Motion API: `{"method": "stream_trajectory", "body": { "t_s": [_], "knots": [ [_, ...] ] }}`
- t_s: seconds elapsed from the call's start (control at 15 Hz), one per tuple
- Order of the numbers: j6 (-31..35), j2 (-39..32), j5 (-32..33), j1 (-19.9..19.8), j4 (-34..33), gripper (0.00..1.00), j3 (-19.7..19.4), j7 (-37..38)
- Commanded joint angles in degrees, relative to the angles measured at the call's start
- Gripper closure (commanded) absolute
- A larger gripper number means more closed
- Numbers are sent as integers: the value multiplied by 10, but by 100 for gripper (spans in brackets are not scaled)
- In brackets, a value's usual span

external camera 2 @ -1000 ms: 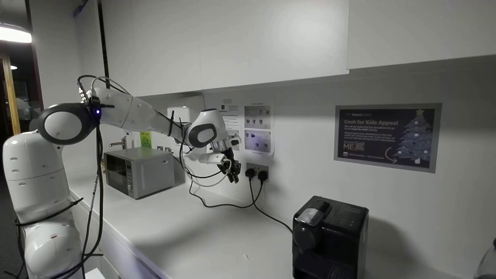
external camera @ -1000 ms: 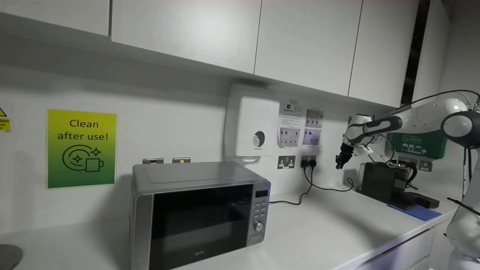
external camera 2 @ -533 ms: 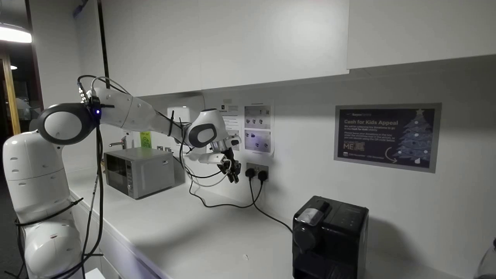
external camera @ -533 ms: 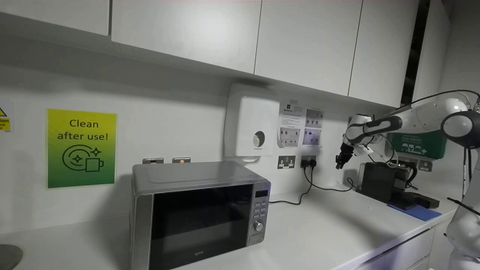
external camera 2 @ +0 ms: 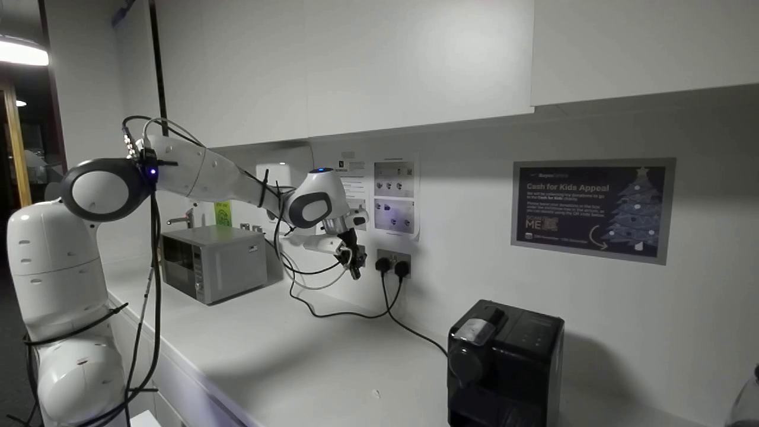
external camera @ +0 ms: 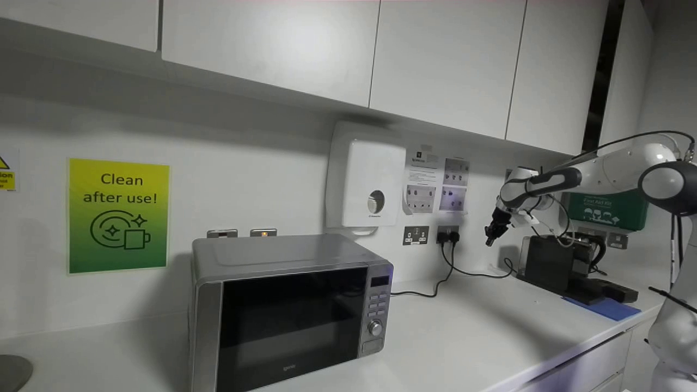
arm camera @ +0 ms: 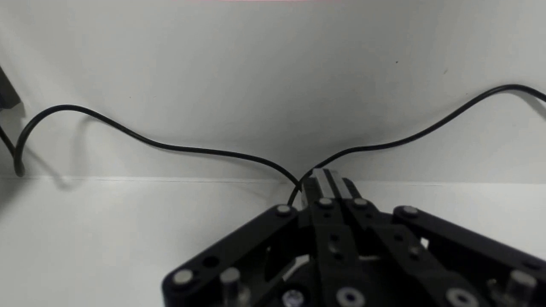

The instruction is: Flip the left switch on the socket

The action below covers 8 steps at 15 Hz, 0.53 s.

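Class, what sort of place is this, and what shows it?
Probably a shared workplace kitchenette: a microwave stands on a counter, a sign reads "Clean after use!", and a green box reads "First Aid Kit".

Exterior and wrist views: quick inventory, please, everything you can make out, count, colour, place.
Plugged socket: one, grey, wall; left switch too small to tell
Plugs: two, black, in it
Plug cables: two, black, down to counter
Other wall plates: several, grey, same wall
Posters and notices: several, green, dark and white, wall
Dispenser: one, white, wall
First aid kit: one, green, wall
Cupboards: several, white, above counter
Counter: one, white, below cupboards
Microwave: one, silver and black, on counter
Coffee machine: one, black, on counter
Mat: one, blue, by coffee machine
Tap: one, silver, beyond microwave
Arm: one, white, over counter
End effector: one, black, shut, above counter
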State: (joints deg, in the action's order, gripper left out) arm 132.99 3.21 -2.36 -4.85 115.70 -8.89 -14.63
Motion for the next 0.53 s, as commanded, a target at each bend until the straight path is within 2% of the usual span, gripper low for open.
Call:
{"method": "stream_trajectory", "body": {
  "t_s": [0.0,0.47],
  "knots": [
    [39,-28,-45,-1,-17,100,9,-4],
    [104,-109,-88,-2,-90,100,30,0]
  ]
}}
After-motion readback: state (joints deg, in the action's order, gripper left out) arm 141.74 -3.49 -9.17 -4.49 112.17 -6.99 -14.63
